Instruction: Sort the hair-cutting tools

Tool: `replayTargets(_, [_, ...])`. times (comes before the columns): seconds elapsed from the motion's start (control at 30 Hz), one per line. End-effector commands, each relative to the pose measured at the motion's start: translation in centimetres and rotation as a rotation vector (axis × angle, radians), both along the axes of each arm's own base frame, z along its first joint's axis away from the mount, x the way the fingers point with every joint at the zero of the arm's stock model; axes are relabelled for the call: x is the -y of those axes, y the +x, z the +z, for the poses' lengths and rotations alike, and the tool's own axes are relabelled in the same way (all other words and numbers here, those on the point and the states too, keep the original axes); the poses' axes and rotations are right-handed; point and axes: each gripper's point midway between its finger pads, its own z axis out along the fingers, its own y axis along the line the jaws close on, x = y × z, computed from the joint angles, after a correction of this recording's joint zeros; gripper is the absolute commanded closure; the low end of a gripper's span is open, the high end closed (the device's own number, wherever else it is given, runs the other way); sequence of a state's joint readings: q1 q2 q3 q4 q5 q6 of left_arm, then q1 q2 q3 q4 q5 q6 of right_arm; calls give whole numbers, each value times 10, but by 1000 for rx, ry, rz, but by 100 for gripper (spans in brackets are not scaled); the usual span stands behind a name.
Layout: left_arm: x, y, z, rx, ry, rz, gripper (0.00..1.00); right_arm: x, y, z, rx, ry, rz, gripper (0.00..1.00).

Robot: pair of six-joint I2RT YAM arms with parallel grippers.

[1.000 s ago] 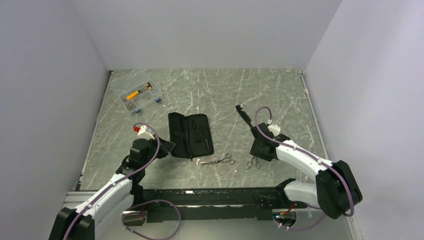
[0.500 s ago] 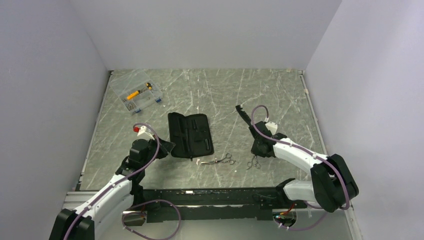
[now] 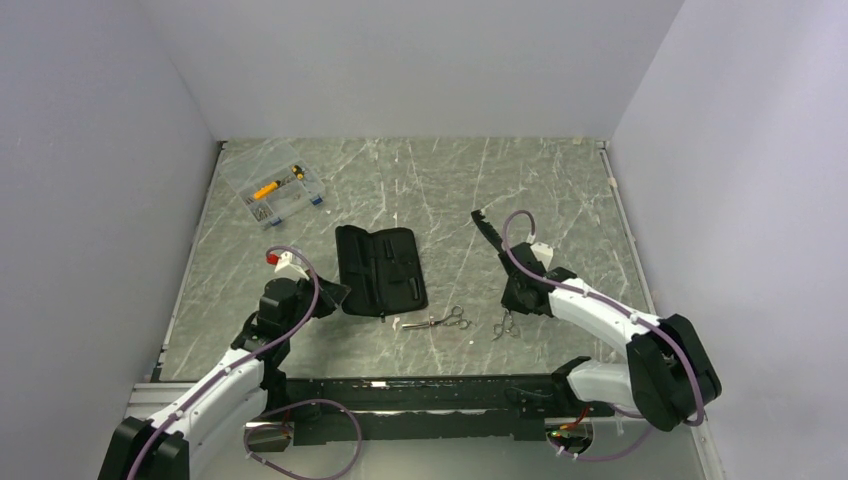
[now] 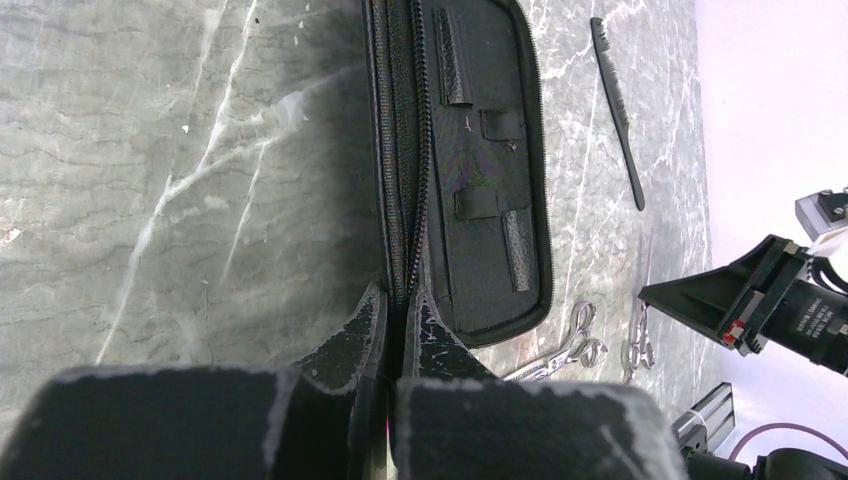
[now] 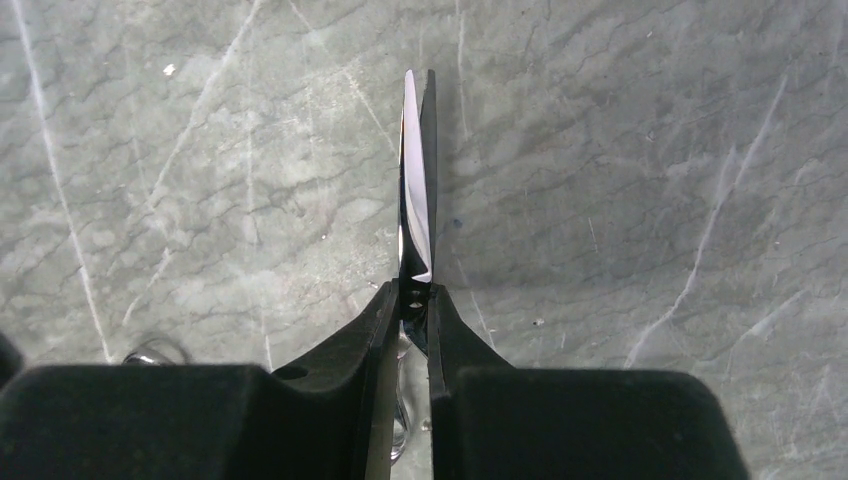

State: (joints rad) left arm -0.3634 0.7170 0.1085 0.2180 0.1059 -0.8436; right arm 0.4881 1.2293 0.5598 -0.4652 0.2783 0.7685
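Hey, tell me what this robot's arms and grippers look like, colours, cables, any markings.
Both arms are white shells with black joints, and a purple cable loops along each. The left arm has a small red-and-white part near its wrist, the right arm a white block. Each gripper has two black wedge-shaped fingers; the left gripper's are scuffed pale, the right gripper's look cleaner.

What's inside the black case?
Only stitched straps and small pockets show inside the open black case, with nothing tucked in them. The left gripper pinches its near edge, hiding a bit there.
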Motion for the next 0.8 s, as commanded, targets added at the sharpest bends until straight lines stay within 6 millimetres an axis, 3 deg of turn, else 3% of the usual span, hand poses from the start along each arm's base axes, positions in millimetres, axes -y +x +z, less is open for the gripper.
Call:
replayTargets(0.0, [1, 3, 9, 25, -6, -1, 100, -13, 14, 35, 90, 41, 42, 100])
replayTargets(0.27, [0, 4, 7, 11, 3, 7, 100, -33, 18, 73, 145, 64, 140, 100])
replayTargets(0.53, [0, 4, 5, 1, 8, 5, 100, -116, 13, 97, 105, 176, 447, 100])
replayTargets(0.77, [0, 4, 9, 14, -3, 10, 100, -164, -1, 85, -49, 175, 677, 100])
